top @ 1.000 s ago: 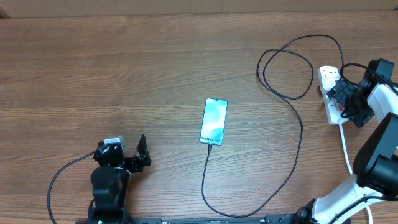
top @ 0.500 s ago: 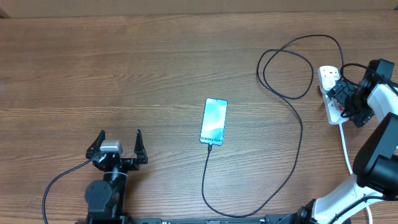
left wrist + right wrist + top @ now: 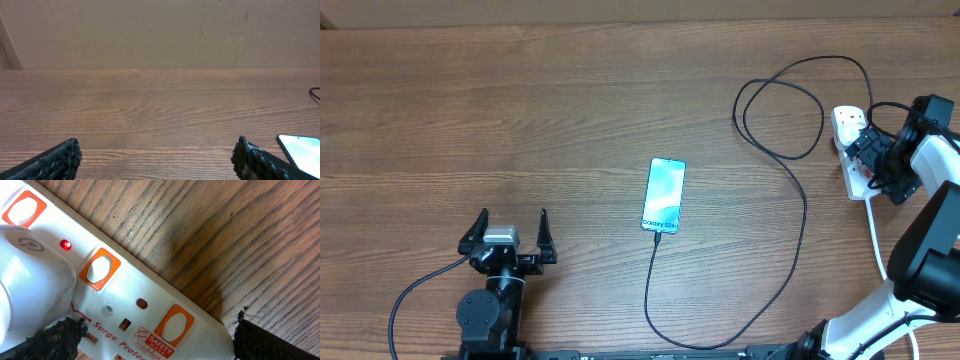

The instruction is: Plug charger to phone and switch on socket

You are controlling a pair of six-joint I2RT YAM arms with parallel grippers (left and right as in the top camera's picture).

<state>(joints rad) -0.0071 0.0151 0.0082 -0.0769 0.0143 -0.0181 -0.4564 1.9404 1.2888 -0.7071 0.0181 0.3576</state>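
Your right gripper hangs wide open and empty over the socket, the phone well to its left; an off-centre press could shove the socket rather than flip its switch.

Overhead: fixed high, looks straight down, whole worktop in frame, everything small. Left wrist: raised well above the worktop, faces level across it to the back wall. The phone is clipped at lower right; overhead has it mid-frame. Right wrist: very close, angled down onto the socket, which overhead shows at the right edge.
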